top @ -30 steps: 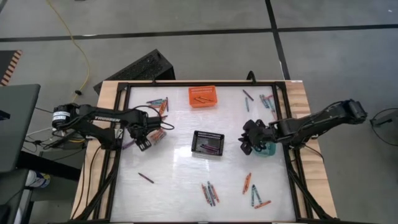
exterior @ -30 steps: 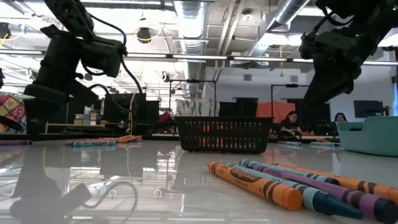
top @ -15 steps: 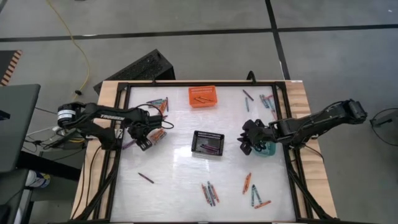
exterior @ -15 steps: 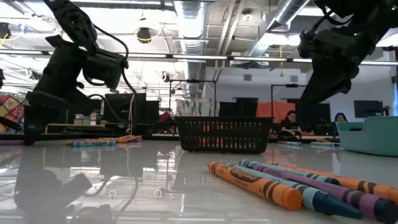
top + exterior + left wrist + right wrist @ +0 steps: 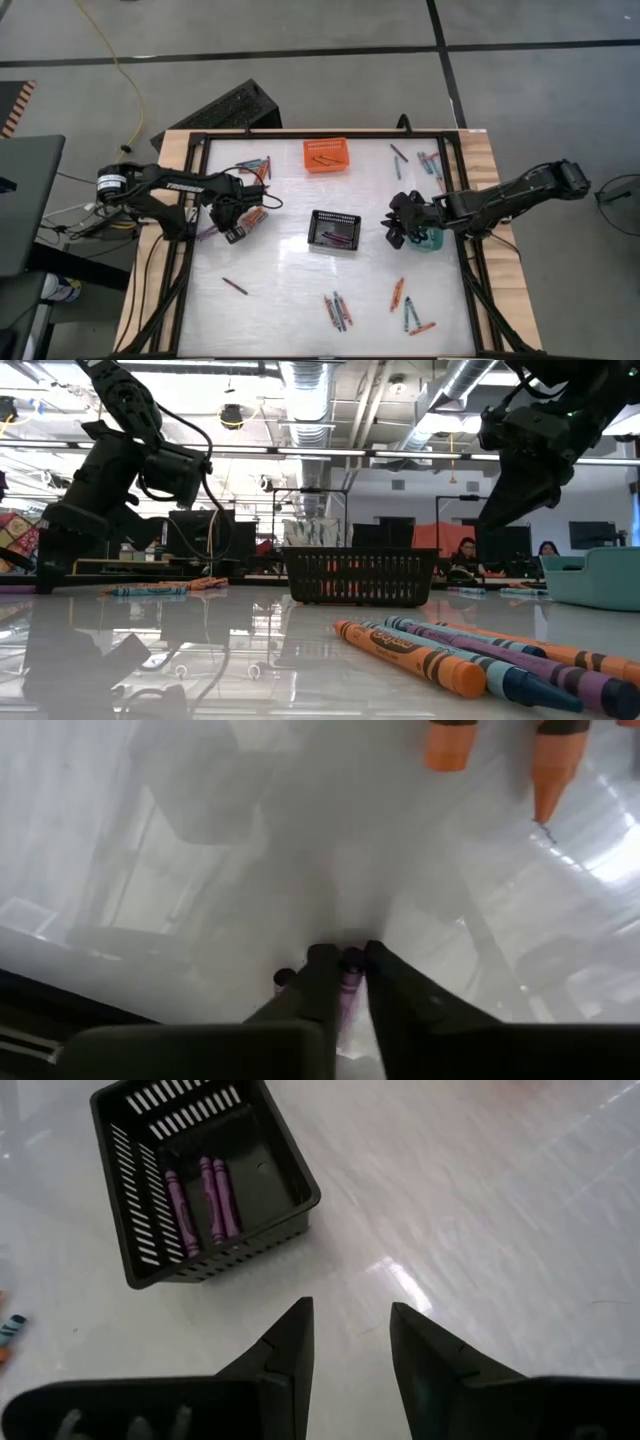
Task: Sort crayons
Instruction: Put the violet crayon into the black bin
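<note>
Left claw [image 5: 343, 965] angled down, pinching a purple crayon [image 5: 349, 992] at the table [image 5: 150, 870]

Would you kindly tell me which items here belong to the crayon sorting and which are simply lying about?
Job:
- thin wax crayons
- orange plastic basket
- black slotted basket
- teal basket

Lying about:
- yellow cable
- black box

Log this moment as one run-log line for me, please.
left gripper: shut on purple crayon, on the table's left | right gripper: open, empty, near black basket | basket: three purple crayons
</note>
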Motion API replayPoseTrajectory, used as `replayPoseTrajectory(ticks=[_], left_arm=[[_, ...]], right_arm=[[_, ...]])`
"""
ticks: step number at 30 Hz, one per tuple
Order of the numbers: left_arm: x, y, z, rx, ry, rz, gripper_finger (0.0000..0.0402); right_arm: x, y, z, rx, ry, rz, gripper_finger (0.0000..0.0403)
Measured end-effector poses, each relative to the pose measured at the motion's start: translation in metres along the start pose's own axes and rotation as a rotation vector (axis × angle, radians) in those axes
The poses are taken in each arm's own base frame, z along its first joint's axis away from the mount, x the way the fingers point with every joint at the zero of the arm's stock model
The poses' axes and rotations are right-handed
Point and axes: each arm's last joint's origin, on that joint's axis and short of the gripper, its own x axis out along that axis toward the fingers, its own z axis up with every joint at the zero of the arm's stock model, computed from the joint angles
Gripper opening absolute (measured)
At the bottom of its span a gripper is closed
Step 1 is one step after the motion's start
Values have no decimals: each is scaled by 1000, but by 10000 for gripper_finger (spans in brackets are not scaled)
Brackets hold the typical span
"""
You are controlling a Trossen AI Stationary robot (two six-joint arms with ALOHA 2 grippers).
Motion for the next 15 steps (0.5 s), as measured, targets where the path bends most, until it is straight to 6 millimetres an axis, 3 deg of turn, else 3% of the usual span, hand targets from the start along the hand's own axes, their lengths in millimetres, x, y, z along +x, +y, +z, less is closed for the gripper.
replayPoseTrajectory(ticks=[2, 15], left_arm=[[0, 0, 0, 6, 0, -11, 10], [-13, -11, 8, 62, -47, -15, 4]], right_arm=[[0, 0, 0, -2, -1, -1, 127], [0, 0, 0, -2, -1, -1, 127]])
